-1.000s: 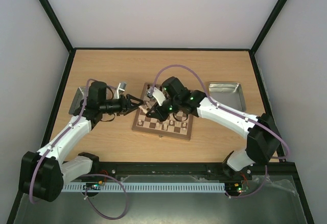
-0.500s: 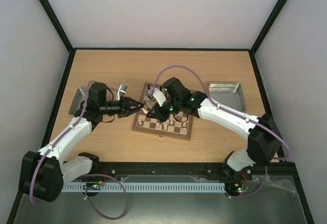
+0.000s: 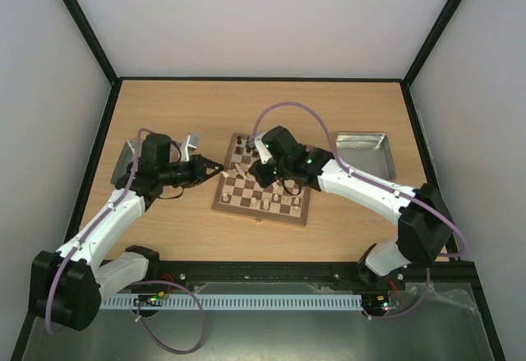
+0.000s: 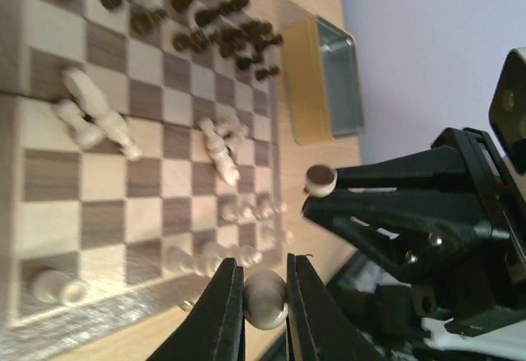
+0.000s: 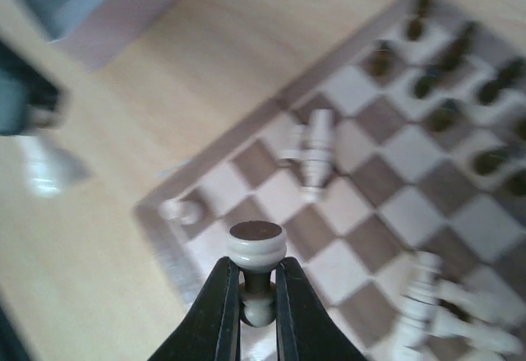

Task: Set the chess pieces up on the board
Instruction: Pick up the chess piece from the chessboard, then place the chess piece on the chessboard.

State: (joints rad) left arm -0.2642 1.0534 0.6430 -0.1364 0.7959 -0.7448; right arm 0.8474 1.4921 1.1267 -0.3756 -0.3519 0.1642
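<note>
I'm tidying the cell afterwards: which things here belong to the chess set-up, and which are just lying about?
Job:
board
loose cream pieces
dark pieces
left gripper, shut on a cream piece
right gripper, shut on a second cream piece

Lying about:
right metal tray
left metal tray, partly under the left arm

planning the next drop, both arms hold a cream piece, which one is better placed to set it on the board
Right, probably. The right pincer holds its flat-topped cream piece over the board; the left pincer, gripping a round-headed cream piece, hangs just outside its edge.
</note>
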